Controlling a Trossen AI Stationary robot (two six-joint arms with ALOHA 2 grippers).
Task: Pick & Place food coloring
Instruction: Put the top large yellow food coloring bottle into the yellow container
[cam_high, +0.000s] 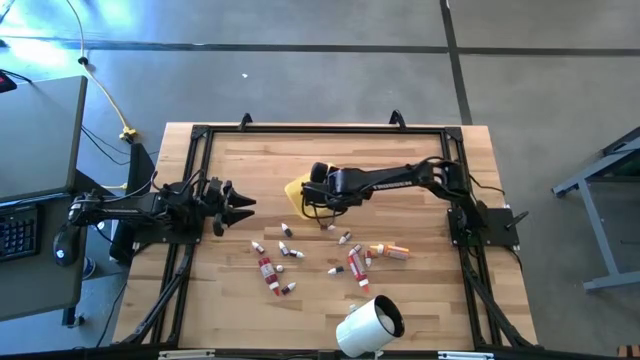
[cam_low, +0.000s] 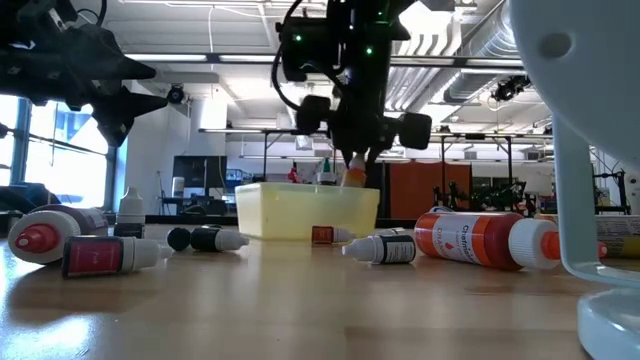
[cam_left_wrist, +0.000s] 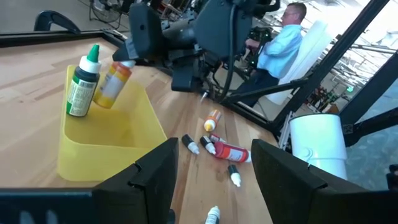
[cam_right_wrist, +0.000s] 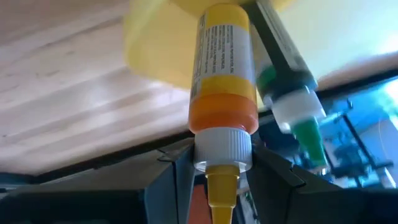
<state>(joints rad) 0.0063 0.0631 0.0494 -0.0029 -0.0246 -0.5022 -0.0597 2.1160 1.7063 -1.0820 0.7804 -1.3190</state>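
We see the wooden surface carrying the white cylinder near its front edge, then the yellow tray toward the middle, where the bottles are meant to end up. The left tool waits off to the tray's left, its fingers spread and empty. The right tool hangs over the tray, pinched on the cap end of a yellow-orange bottle, apparently to lower or drop it in beside the green-capped bottle already standing there (upright against the wall). The remaining food coloring lies scattered on the surface between tray and cylinder.
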